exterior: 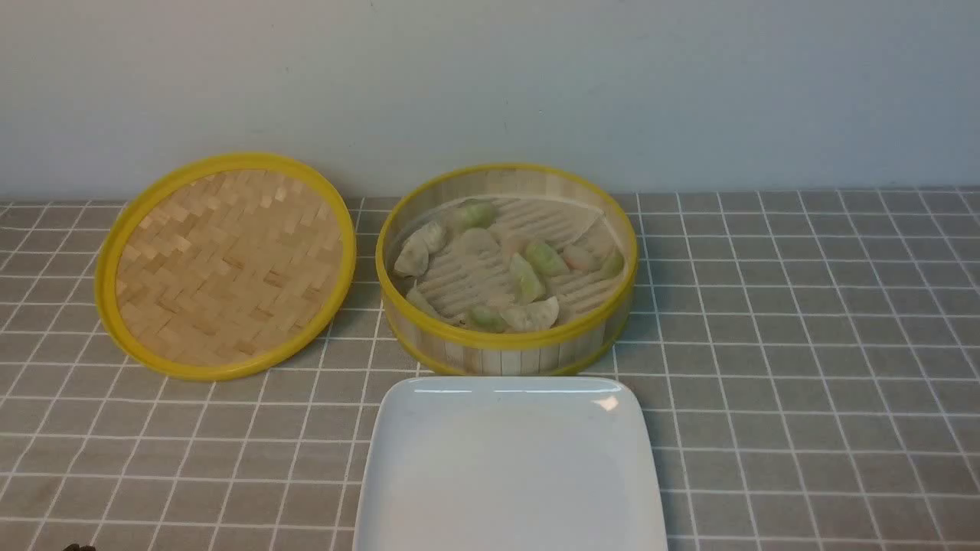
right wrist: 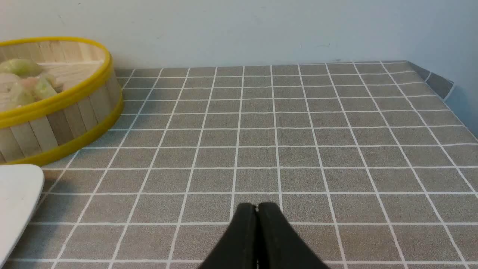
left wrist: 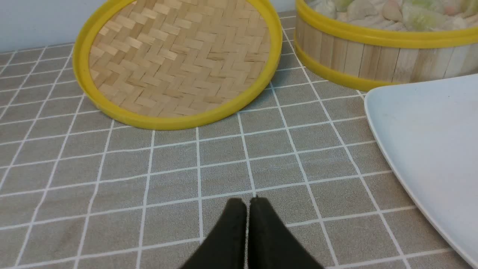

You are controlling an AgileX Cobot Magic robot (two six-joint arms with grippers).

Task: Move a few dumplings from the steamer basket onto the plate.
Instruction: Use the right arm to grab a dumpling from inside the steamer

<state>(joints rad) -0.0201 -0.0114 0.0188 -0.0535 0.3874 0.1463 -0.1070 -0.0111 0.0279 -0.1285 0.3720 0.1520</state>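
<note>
Your left fingers (left wrist: 233,231) and right fingers (right wrist: 242,235): closed, empty. The dumplings (exterior: 528,279) crowd the steamer basket (exterior: 505,348), soft and glossy; you risk crushing one or dropping it short of the plate (exterior: 505,467).

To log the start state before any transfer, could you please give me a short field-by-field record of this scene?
steamer basket: uncovered, at centre back
dumplings: several, green and whitish, all inside the basket
plate: just in front of the basket, nearer the robot, holding nothing
lid: left of the basket, woven side showing
left gripper: shut, empty, over the cloth in front of the lid
right gripper: shut, empty, over the cloth right of the basket
cloth: grey with a white grid
</note>
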